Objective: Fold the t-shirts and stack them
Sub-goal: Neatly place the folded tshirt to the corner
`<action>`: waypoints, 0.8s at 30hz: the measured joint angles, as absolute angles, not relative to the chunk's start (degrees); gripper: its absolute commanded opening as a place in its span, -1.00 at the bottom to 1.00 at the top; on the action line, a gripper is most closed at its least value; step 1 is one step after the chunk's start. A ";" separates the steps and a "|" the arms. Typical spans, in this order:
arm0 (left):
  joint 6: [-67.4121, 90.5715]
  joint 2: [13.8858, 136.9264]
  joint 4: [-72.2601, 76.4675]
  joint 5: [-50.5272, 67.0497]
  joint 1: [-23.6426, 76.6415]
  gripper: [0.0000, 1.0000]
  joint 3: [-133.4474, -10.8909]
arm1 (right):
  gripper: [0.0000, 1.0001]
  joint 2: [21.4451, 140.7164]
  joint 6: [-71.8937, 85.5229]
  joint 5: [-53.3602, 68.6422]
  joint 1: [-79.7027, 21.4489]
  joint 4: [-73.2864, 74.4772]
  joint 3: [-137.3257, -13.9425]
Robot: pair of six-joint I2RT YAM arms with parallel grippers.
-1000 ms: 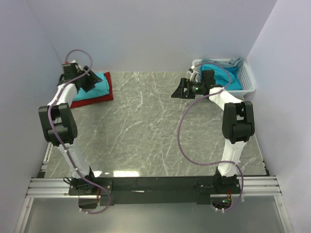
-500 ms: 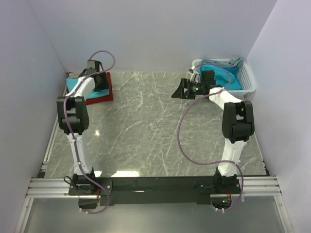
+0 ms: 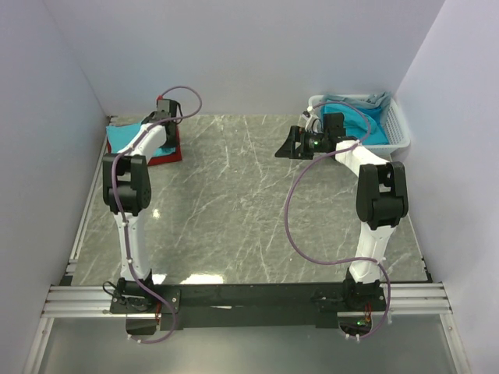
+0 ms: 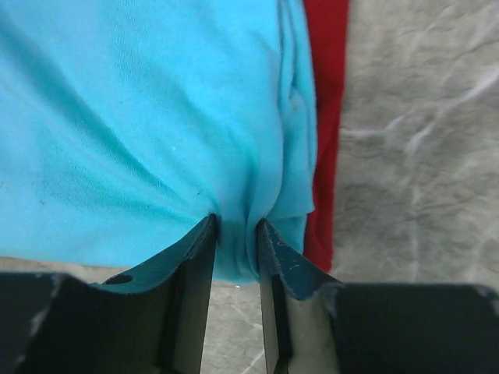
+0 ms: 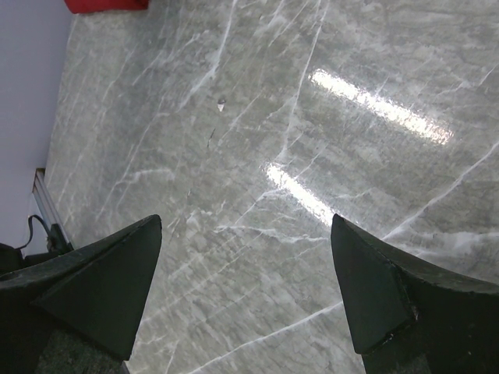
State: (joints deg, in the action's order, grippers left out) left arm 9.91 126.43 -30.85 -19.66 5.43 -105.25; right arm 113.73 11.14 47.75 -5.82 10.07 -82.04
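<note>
Here, the left fingers [image 3: 165, 121] are at the far left corner of the worktop [image 3: 234, 202], drawn close together, with only a narrow gap between them. In the left wrist view a bunched edge of the folded turquoise t-shirt [image 4: 140, 117] sits pinched in that gap, and creases fan out from the pinch. This shirt lies on top of the folded red t-shirt [image 4: 323, 117], whose edge shows as a strip along one side. In the top view the stack lies near the left wall, well apart from the white basket [image 3: 399, 134]. The basket stands in the far right corner and holds more crumpled turquoise cloth [image 3: 351, 117]. The right fingers [image 3: 285, 143] hover just beside the basket, spread wide, with nothing between them. The right wrist view shows only bare marbled worktop under them.
</note>
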 measured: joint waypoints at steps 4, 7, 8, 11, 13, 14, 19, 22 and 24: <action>9.19 127.81 -31.16 -20.99 5.50 -0.33 -105.27 | 0.90 113.73 11.16 47.83 -5.82 10.04 -82.04; 8.64 128.35 -31.18 -21.37 5.63 -0.64 -105.27 | 0.90 113.73 11.33 47.90 -5.80 10.04 -82.04; 8.25 128.38 -31.20 -21.58 5.67 -0.73 -105.27 | 0.90 113.73 11.33 47.92 -5.78 10.04 -82.04; 7.70 128.38 -31.16 -22.59 5.74 -0.99 -105.27 | 0.91 113.73 11.51 47.97 -5.69 10.04 -82.04; 7.11 128.38 -31.07 -23.24 5.82 -0.99 -105.23 | 0.91 113.73 11.55 48.01 -5.61 10.02 -82.04; 6.83 128.29 -30.87 -23.75 5.87 -0.99 -105.10 | 0.91 113.73 11.57 48.05 -5.58 10.00 -82.04; 5.28 127.22 -30.28 -25.39 6.15 -0.99 -104.25 | 0.91 113.73 11.77 48.18 -5.45 9.85 -82.04; 4.95 126.13 -30.24 -26.26 6.13 -0.99 -104.25 | 0.91 113.73 11.97 48.36 -5.45 9.85 -82.04; 4.86 125.45 -30.22 -26.92 6.07 -0.99 -104.25 | 0.91 113.73 12.12 48.51 -5.43 9.82 -82.04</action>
State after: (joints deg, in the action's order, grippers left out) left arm 4.86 125.45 -30.22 -26.92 6.07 -104.25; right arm 113.73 12.12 48.51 -5.43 9.82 -82.04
